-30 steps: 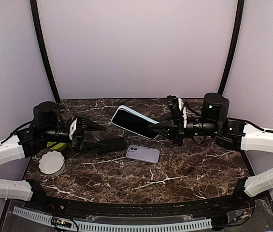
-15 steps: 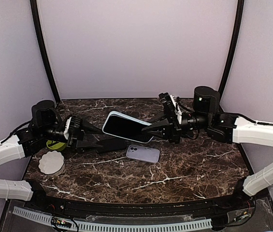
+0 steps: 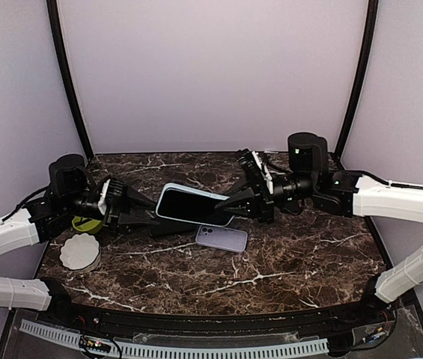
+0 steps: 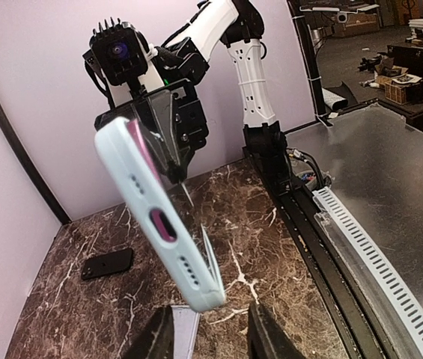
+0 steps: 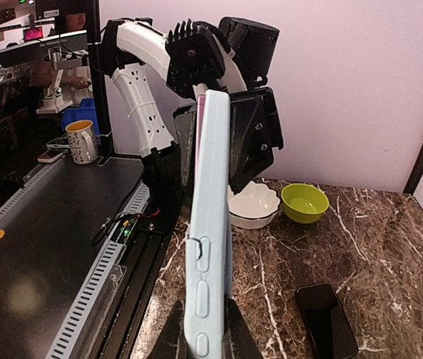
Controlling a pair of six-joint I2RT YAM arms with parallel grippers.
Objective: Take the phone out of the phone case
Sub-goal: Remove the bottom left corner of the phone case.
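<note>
Just behind the lilac phone lying flat [image 3: 222, 238], the pale-blue rubbery case [image 3: 192, 206] hangs off the table. The right gripper [image 3: 232, 205] pinches one end of it. The black screen of the pink phone [image 4: 138, 149] inside shows. The left gripper [image 4: 205, 335], its fingers cropped, stands spread around the other end; contact is unclear.

Dark marble tabletop [image 3: 271, 277], plain lilac backdrop [image 3: 211, 75] at 12 o'clock, black curved poles [image 3: 65, 75] at 10 and 2.

Pale-blue phone case [image 5: 207, 224], dark marbled table [image 3: 293, 254]
</note>
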